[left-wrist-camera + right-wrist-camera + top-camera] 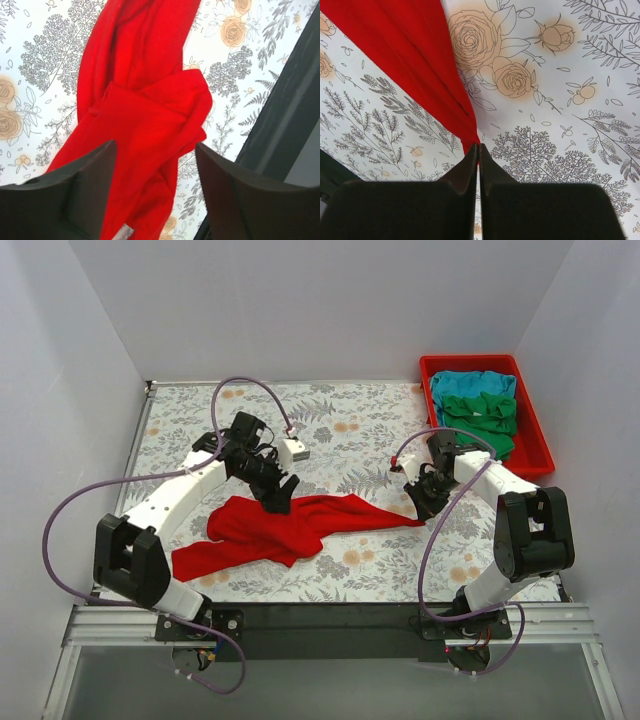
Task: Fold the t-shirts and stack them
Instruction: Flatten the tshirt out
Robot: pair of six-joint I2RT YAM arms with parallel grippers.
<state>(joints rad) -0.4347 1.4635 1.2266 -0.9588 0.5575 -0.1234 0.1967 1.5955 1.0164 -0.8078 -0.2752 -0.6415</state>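
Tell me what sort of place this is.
Probably a robot lab test cell, not a home: plain white walls box in a floral-covered table, the left arm and right arm are bolted at its near edge, and a red t-shirt lies there as practice laundry.

Nothing to read here.
I find no legible word, number or brand in my views; the counter (350,430) shows only a printed flower pattern.
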